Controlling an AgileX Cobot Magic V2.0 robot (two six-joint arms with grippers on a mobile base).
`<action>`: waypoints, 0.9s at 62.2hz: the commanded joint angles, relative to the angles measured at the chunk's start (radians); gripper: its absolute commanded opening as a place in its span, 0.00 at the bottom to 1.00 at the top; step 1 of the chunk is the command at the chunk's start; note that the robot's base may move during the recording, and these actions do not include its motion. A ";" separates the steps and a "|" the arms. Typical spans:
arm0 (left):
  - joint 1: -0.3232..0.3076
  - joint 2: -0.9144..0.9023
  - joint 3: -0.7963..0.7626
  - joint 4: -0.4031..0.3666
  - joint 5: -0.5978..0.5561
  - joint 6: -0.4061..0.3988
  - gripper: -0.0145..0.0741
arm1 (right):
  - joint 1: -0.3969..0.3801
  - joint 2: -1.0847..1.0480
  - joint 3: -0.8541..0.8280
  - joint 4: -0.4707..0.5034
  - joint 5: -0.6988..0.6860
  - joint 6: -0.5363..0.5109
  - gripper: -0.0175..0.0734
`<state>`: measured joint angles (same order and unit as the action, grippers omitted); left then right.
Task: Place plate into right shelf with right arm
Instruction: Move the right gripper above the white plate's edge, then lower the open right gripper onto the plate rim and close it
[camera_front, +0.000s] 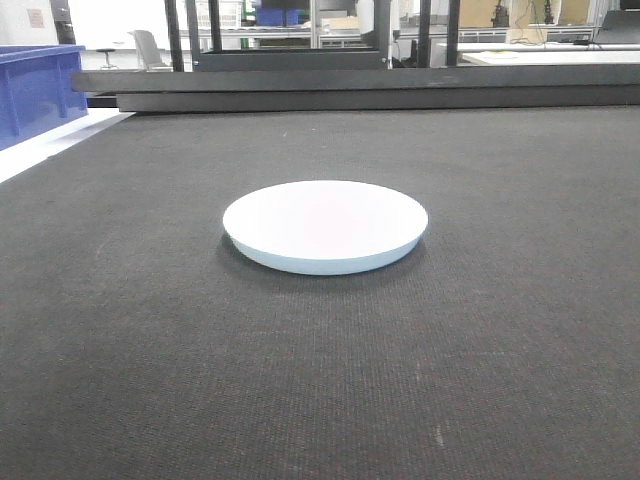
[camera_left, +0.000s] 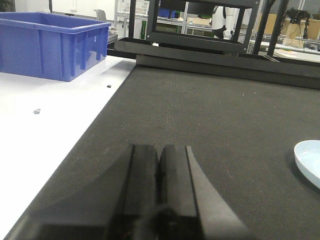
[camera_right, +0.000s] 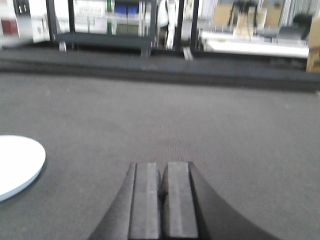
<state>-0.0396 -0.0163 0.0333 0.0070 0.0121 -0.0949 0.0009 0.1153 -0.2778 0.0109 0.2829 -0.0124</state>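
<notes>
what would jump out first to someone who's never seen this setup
A white plate lies alone in the middle of a wide dark mat, right side up and empty. At the far left a blue bin stands on a white surface beside the mat. The left gripper and right gripper are held well above the mat on either side of the plate, both shut and not touching it.

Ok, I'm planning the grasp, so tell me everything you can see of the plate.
The plate is plain white, round and shallow, smooth and slightly glossy, with a low sloping rim and no pattern. It is empty and lies flat, right way up, near the middle of the dark woven mat. Only the mat touches it; the left pincer and right pincer are both shut and apart from it.
</notes>
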 joint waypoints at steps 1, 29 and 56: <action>0.000 -0.011 0.005 0.000 -0.088 -0.006 0.11 | 0.000 0.117 -0.123 -0.003 0.016 -0.001 0.33; 0.000 -0.011 0.005 0.000 -0.088 -0.006 0.11 | 0.202 0.786 -0.560 -0.011 0.156 0.039 0.77; 0.000 -0.011 0.005 0.000 -0.088 -0.006 0.11 | 0.464 1.433 -1.079 -0.262 0.342 0.374 0.69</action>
<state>-0.0396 -0.0163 0.0333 0.0070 0.0121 -0.0949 0.4378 1.4901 -1.2565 -0.1766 0.6507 0.3105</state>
